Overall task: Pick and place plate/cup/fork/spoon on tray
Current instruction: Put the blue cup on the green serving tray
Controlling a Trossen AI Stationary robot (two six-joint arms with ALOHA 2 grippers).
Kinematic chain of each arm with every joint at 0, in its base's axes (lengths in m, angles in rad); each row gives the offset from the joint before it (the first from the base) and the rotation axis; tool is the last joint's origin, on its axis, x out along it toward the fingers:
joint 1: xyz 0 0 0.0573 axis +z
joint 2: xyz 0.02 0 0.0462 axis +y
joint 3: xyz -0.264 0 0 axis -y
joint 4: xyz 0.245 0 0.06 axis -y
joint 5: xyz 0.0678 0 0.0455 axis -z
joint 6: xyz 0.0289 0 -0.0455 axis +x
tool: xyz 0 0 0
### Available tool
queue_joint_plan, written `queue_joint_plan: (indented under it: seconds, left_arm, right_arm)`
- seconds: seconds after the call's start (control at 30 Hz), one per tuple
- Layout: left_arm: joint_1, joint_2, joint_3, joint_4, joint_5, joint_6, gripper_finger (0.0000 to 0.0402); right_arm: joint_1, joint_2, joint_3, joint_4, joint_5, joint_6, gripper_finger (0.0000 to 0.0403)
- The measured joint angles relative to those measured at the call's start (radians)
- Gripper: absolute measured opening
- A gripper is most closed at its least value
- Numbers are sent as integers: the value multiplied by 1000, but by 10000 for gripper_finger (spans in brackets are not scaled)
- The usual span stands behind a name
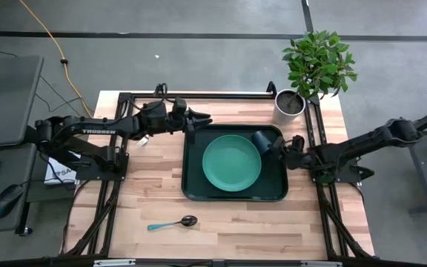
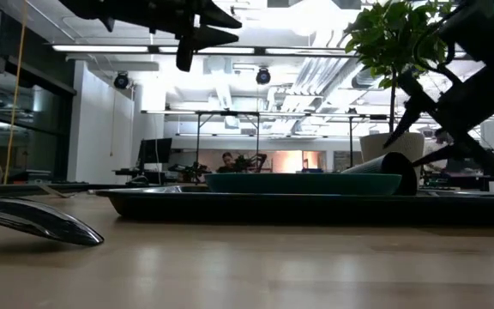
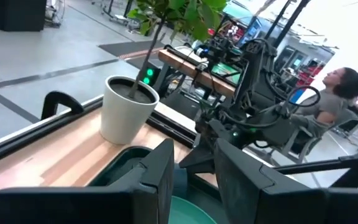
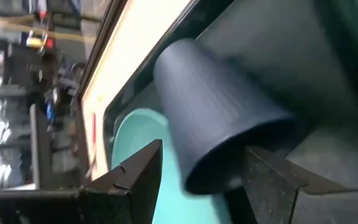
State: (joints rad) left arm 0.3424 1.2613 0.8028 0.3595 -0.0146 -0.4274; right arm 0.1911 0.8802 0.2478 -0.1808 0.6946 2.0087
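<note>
Where the wooden table (image 1: 228, 222) comes nearest, its pale planks lie bare save for the spoon (image 1: 172, 222), light teal handle, dark shiny bowl, well apart from the tray (image 1: 195, 189). Tray: dark green, rectangular, rounded corners, low rim, set mid-table with open wood on both flanks. On it the plate (image 1: 231, 163), round, teal-green, shallow-rimmed, filling most of the floor. Cup (image 1: 261, 141), small, dark, faintly ribbed wall, lies tipped on its side at the tray's far right corner, just beside the plate's rim. Right gripper (image 1: 284, 148) just beside the cup's mouth end, fingers (image 4: 135, 171) spread wide either side of it, not clamping. Left gripper (image 1: 202, 119) hovers over the tray's far left edge, fingers narrowly parted, holding nothing. Beyond, white plant pot (image 1: 290, 104) with leafy plant at the far right corner.
</note>
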Motion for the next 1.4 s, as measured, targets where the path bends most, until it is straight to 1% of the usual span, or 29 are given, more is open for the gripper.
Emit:
queue_joint_plan:
  seconds: [0.17, 0.27, 0.33, 0.4, 0.47, 0.5, 0.6, 0.73, 0.87, 0.97, 1.03, 1.23, 1.4]
  left_arm:
    - [1, 0, 0, 4, -1, 0, 100]
    - [0, 1, 0, 4, 0, 0, 100]
    - [0, 1, 0, 4, 3, 0, 100]
    - [1, 1, 0, 4, 3, 0, 100]
    - [1, 1, 0, 4, 3, 0, 100]
    - [1, 1, 0, 4, 3, 0, 100]
    - [1, 1, 0, 4, 3, 0, 100]
    - [1, 2, 0, 4, 3, -6, 100]
    - [1, 2, 0, 4, 3, -7, 100]
    - [1, 2, 0, 4, 3, -7, 100]
    - [1, 2, 0, 4, 3, -7, 100]
    - [1, 2, 0, 4, 3, -8, 100]
    - [1, 2, 0, 5, 3, -40, 100]
  right_arm:
    - [-32, 58, 0, 54, 13, 29, 194]
    - [-48, 72, 0, 58, 13, 34, 168]
    - [-56, 65, 0, 60, 16, 28, 131]
    - [-56, 38, 1, 64, 36, 3, 79]
    - [-56, 7, 22, 45, 49, -56, 25]
    - [-60, -12, 44, 22, 53, -100, 13]
    - [-88, -55, 157, -131, 0, -232, 17]
    - [-134, -53, 412, -447, -69, -485, 4]
    - [-213, 41, 677, -794, -198, -727, 3]
    - [-271, 150, 816, -987, -319, -876, 2]
    - [-293, 228, 868, -1039, -365, -961, 2]
    - [-328, 451, 925, -1038, -416, -1170, 1]
    - [-329, 583, 925, -1037, -409, -1242, 1]
